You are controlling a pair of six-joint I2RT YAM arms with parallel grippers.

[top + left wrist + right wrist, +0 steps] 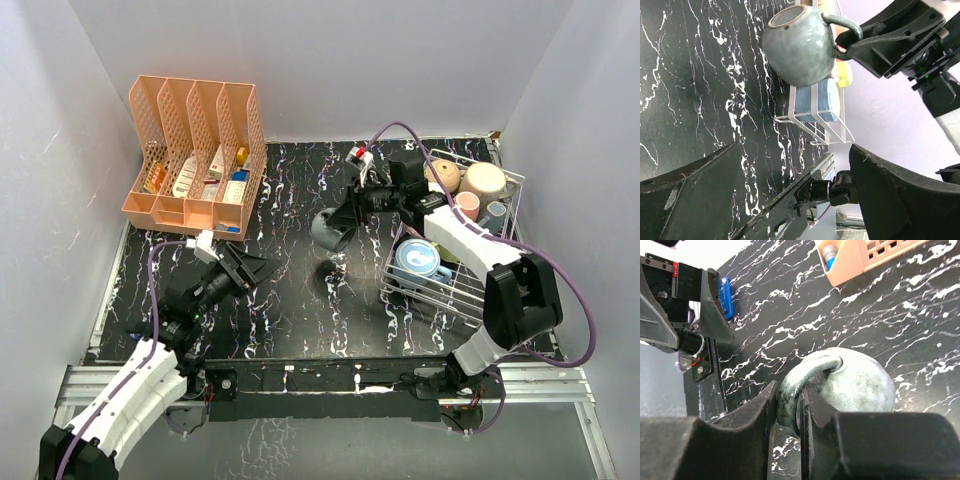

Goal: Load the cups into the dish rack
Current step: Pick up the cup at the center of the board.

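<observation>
The right gripper (349, 213) was pinched on the handle of a grey mug (329, 230), its fingers closed through the loop, as the right wrist view showed plainly. The mug hung tilted over the middle of the bench (290, 310), just left of the dish rack (452, 296) and outside it. The rack sat along the right edge of the bench and held a light blue cup (418, 262) at its near end, with a pink cup (467, 205), a tan cup (443, 175) and a cream cup (484, 182) toward the far end. The left gripper (260, 266) was spread wide and held nothing, well above the bench's middle-left part. A peach organizer (195, 150) stood at the far-left corner.
</observation>
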